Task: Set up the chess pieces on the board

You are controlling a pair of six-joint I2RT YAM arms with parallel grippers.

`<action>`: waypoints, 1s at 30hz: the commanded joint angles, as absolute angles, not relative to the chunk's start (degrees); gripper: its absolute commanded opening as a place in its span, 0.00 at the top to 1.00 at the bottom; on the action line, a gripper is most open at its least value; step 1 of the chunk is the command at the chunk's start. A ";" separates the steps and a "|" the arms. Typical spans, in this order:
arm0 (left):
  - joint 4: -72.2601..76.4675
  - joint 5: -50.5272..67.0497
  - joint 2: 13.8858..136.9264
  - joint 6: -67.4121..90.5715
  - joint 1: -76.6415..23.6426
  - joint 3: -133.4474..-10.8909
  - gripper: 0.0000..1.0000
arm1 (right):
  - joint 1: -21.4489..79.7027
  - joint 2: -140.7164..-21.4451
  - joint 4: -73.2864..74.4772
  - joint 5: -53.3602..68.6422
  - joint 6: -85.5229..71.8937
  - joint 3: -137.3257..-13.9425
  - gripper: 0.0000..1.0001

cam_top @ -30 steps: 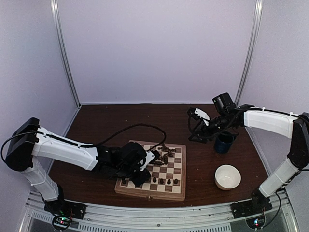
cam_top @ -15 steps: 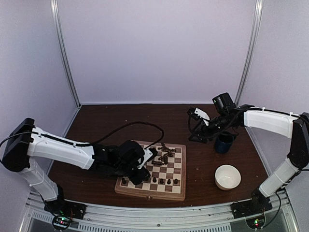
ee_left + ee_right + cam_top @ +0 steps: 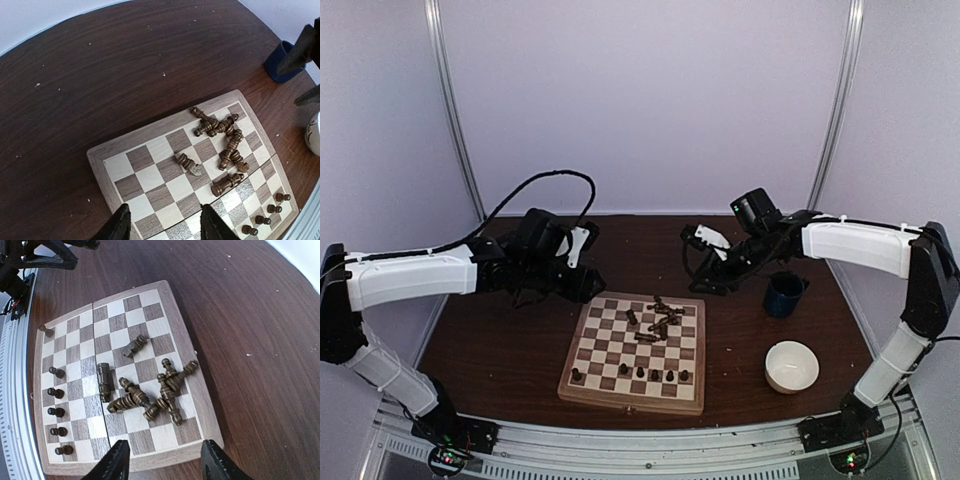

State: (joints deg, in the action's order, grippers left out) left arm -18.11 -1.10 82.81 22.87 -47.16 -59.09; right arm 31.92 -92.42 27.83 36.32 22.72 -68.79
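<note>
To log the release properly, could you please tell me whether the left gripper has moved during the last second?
Yes. The left gripper has left the board's near-left squares and pulled back, away from the arm bases, to just past its far-left corner.

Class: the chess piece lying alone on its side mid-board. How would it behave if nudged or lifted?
The lone piece looks turned and round, so a nudge would probably roll it over the smooth board. Small and slim, it is likely light but could slip from a grip. Upright, it may tip easily.
</note>
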 commanded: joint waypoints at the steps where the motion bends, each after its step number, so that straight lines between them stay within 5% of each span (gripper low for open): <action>1: -17.51 1.13 81.51 28.38 -46.41 -57.93 0.52 | 39.38 -98.41 31.20 30.37 19.14 -74.87 0.51; 8: -13.33 3.29 77.94 32.45 -46.41 -51.67 0.52 | 48.00 -108.75 41.29 29.37 25.62 -85.36 0.62; 30: -10.53 3.44 73.89 32.94 -46.36 -45.40 0.53 | 52.90 -117.51 44.58 19.79 28.65 -90.58 0.63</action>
